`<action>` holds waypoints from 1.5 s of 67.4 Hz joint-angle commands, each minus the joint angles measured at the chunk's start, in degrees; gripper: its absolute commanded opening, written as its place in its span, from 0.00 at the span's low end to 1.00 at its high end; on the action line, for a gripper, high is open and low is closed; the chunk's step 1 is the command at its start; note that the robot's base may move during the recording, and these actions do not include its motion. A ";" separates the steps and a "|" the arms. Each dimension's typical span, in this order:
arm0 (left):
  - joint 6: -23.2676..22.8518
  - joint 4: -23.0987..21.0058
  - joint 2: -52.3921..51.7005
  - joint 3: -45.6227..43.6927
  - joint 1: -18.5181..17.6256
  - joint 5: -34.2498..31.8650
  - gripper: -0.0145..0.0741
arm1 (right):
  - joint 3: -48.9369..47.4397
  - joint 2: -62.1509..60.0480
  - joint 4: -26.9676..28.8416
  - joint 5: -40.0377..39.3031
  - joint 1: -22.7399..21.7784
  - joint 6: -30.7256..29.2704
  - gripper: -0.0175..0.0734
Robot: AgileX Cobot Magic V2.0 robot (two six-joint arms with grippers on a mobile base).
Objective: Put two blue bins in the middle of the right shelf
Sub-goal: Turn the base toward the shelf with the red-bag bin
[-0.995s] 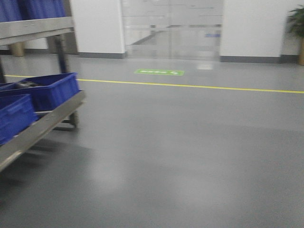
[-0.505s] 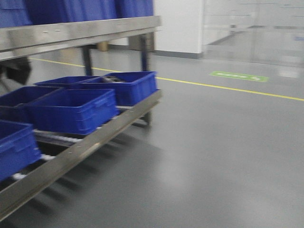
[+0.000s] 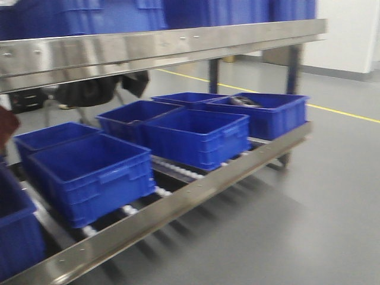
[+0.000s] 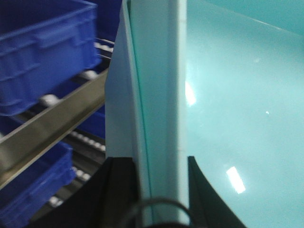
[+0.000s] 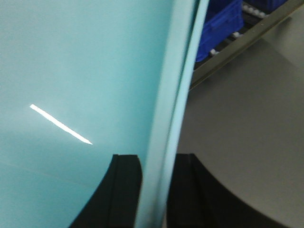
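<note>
Both grippers, left [image 4: 159, 190] and right [image 5: 156, 190], are clamping for you the teal bin wall [image 4: 156, 95], while blue bins [image 3: 196, 133] are sitting on the steel shelf [image 3: 196, 193] ahead.

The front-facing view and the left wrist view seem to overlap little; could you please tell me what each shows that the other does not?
Only the front view shows the yellow line on the floor and the whole row of blue bins. Only the left wrist view shows the left gripper, its fingers either side of the rim of a teal bin. Both show blue bins on the roller rack.
</note>
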 commanded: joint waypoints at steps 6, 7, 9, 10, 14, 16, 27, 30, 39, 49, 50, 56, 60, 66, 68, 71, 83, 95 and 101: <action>-1.24 -3.64 -1.50 -1.18 -0.11 -5.88 0.04 | -0.74 -0.87 0.56 -3.83 0.05 -1.78 0.01; -1.24 -3.64 -1.50 -1.18 -0.11 -5.88 0.04 | -0.74 -0.87 0.56 -3.83 0.05 -1.78 0.01; -1.24 -3.64 -1.50 -1.18 -0.11 -5.88 0.04 | -0.74 -0.87 0.56 -3.83 0.05 -1.78 0.01; -1.24 -3.64 -1.50 -1.18 -0.11 -5.88 0.04 | -0.74 -0.87 0.56 -3.83 0.05 -1.78 0.01; -1.24 -3.64 -1.50 -1.18 -0.11 -5.88 0.04 | -0.74 -0.87 0.56 -3.83 0.05 -1.78 0.01; -1.24 -3.64 -1.50 -1.18 -0.11 -5.88 0.04 | -0.74 -0.87 0.56 -3.83 0.05 -1.78 0.01; -1.24 -3.64 -1.50 -1.18 -0.11 -5.88 0.04 | -0.74 -0.87 0.56 -3.83 0.05 -1.78 0.01; -1.24 -3.64 -1.50 -1.18 -0.11 -5.88 0.04 | -0.74 -0.87 0.56 -3.83 0.05 -1.78 0.01; -1.24 -3.64 -1.50 -1.18 -0.11 -5.88 0.04 | -0.74 -0.87 0.56 -3.83 0.05 -1.78 0.01; -1.24 -3.64 -1.50 -1.18 -0.11 -5.88 0.04 | -0.74 -0.87 0.56 -3.83 0.05 -1.78 0.01; -1.24 -3.64 -1.50 -1.18 -0.11 -5.88 0.04 | -0.74 -0.87 0.56 -3.83 0.05 -1.78 0.01; -1.24 -3.64 -1.50 -1.18 -0.11 -5.88 0.04 | -0.74 -0.87 0.56 -3.83 0.05 -1.78 0.01; -1.24 -3.64 -1.50 -1.18 -0.11 -5.88 0.04 | -0.74 -0.87 0.56 -3.83 0.05 -1.78 0.01; -1.24 -3.64 -1.50 -1.18 -0.11 -5.88 0.04 | -0.74 -0.87 0.56 -3.83 0.05 -1.78 0.01; -1.24 -3.64 -1.50 -1.18 -0.11 -5.88 0.04 | -0.74 -0.87 0.56 -3.83 0.05 -1.78 0.01; -1.24 -3.64 -1.50 -1.18 -0.11 -5.88 0.04 | -0.74 -0.87 0.56 -3.83 0.05 -1.78 0.01; -1.24 -3.64 -1.50 -1.18 -0.11 -5.88 0.04 | -0.74 -0.87 0.56 -3.83 0.05 -1.78 0.01; -1.24 -3.64 -1.50 -1.18 -0.11 -5.88 0.04 | -0.74 -0.87 0.56 -3.83 0.05 -1.78 0.01; -1.24 -3.64 -1.50 -1.18 -0.11 -5.88 0.04 | -0.74 -0.87 0.56 -3.83 0.05 -1.78 0.01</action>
